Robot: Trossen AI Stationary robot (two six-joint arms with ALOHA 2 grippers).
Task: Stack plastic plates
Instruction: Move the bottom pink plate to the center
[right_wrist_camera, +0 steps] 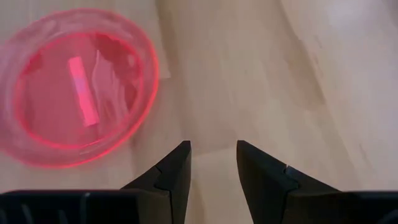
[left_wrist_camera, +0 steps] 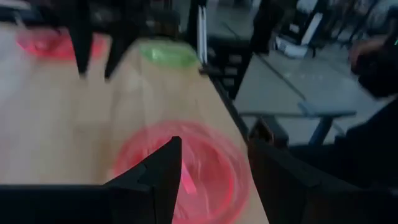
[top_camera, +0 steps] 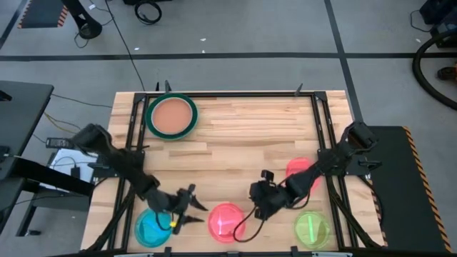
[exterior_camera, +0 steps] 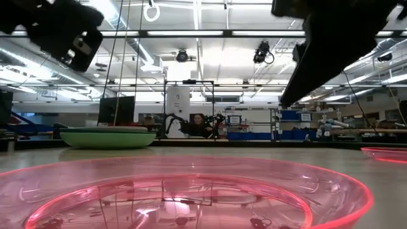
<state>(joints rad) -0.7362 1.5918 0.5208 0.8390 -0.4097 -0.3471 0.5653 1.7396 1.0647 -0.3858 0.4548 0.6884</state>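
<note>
A translucent red plate (top_camera: pixel 225 221) lies flat near the table's near edge, between my two grippers. My left gripper (top_camera: pixel 188 208) hovers open just left of it, and the left wrist view shows the red plate (left_wrist_camera: pixel 199 168) below the open left gripper (left_wrist_camera: pixel 217 143). My right gripper (top_camera: pixel 258 203) hangs open just right of the plate, over bare wood (right_wrist_camera: pixel 212 146), with the red plate (right_wrist_camera: pixel 74 87) ahead of it. A cyan plate (top_camera: pixel 152 228), a lime plate (top_camera: pixel 312 229) and a pinkish-red plate (top_camera: pixel 300 170) lie flat nearby. The larger plates sit stacked (top_camera: pixel 171 116) at the far left.
The stack of larger plates (exterior_camera: pixel 108 137) has a brown plate on top and green rims showing. Black frame rails run along the table's left and right sides (top_camera: pixel 131 143). Bare wood lies open across the table's middle. My right arm passes over the pinkish-red plate.
</note>
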